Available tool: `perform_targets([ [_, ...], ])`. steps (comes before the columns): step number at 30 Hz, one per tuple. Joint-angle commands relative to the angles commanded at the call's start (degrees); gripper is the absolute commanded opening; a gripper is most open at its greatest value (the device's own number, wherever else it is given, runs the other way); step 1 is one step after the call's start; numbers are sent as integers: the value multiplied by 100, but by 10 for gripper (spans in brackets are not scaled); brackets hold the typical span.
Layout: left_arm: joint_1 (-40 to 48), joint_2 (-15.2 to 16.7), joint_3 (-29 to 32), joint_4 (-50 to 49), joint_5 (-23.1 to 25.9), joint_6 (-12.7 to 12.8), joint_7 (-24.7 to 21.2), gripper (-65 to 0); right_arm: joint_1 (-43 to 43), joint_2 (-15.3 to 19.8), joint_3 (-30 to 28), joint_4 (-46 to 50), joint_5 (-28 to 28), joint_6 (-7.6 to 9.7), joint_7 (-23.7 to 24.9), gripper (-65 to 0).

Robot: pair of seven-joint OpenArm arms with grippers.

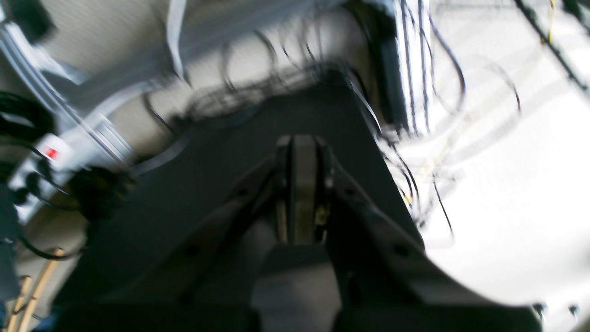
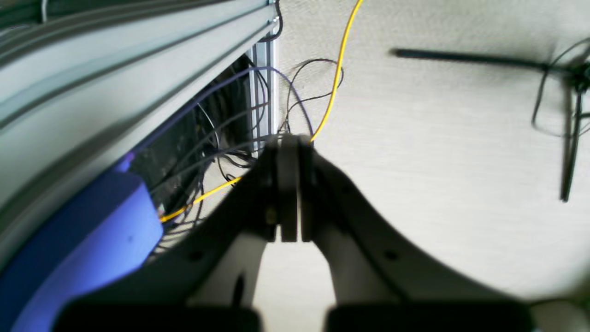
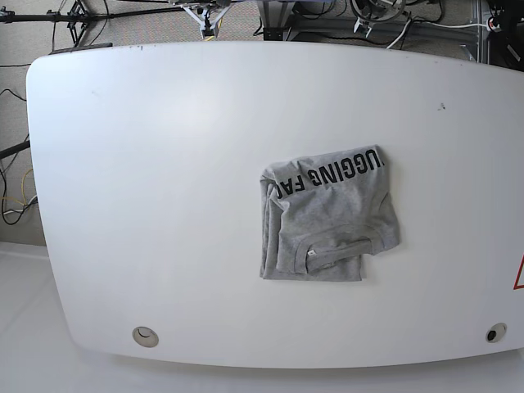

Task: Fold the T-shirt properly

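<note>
Base view shows the T-shirt (image 3: 327, 217) lying alone on the white counter (image 3: 147, 180), a little right of the middle, already gathered into a compact, roughly square packet. The black lettering (image 3: 332, 174) runs along its far edge, slightly slanted, and the ribbed collar (image 3: 340, 247) faces up near the front edge. The packet is not quite tidy: a strip of cloth sticks out along its left side and the front edge is uneven.

The grippers appear only at the top edge of the base view, beyond the counter, so both are well away from the cloth. In the left wrist view, which is blurred, the left gripper (image 1: 302, 138) has its fingers pressed together on nothing, with a dark surface and cables behind it. In the right wrist view the right gripper (image 2: 289, 138) also has its fingers together and empty, above carpet, a yellow cable (image 2: 339, 69) and an aluminium frame rail (image 2: 138, 60).

I judge the folding as nearly or fully done. If a correction is wanted, the packet lies toward the side of the left arm, so that arm would be nearer; its rough strip runs front to back.
</note>
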Motion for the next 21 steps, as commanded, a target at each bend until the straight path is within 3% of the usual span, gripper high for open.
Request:
perform_targets([
  [5, -185, 105, -26, -158, -9, 149, -88, -650, 35, -132, -18, -9, 0, -149, -97, -626],
  [17, -273, 149, -79, -255, -79, 185, -70, -650, 35, -193, -18, -9, 0, -105, -79, -611],
  [21, -273, 123, -88, -255, -193, 176, -70, -650, 26, -185, -9, -9, 0, -97, -79, -649],
])
